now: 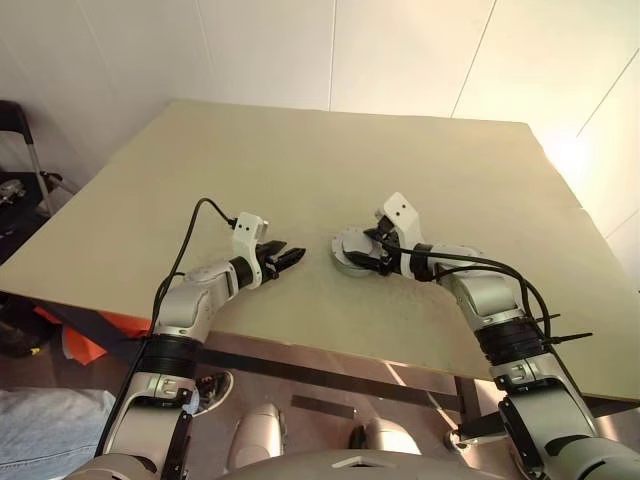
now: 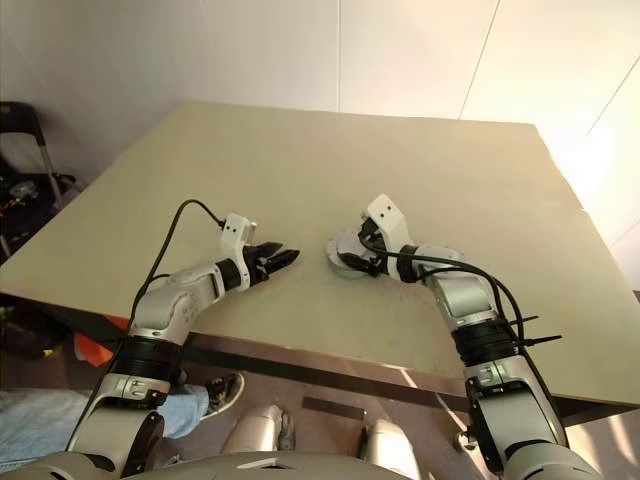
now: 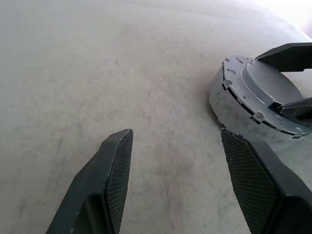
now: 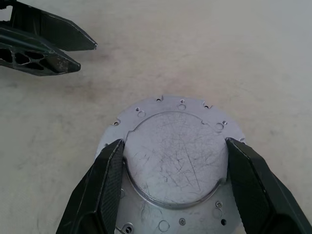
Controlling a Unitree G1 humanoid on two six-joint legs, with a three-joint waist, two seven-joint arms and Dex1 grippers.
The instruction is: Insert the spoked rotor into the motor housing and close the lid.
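Note:
The motor housing (image 3: 228,105), a round silver-grey part, sits on the table near its front edge. On top of it lies the lid (image 4: 175,161), a flat grey disc with a raised scratched centre and small holes round its rim. My right gripper (image 4: 174,144) reaches over it from the right, and its black fingers (image 4: 105,180) press against both sides of the raised centre. My left gripper (image 1: 285,257) hovers open just left of the housing with nothing between its fingers (image 3: 114,165). The spoked rotor is hidden.
The beige table (image 1: 300,160) stretches far beyond the housing, and its front edge (image 1: 300,345) runs just under my forearms. A dark stand (image 1: 15,130) is off the left side. A person's jeans and shoe (image 2: 205,400) show on the floor below the front edge.

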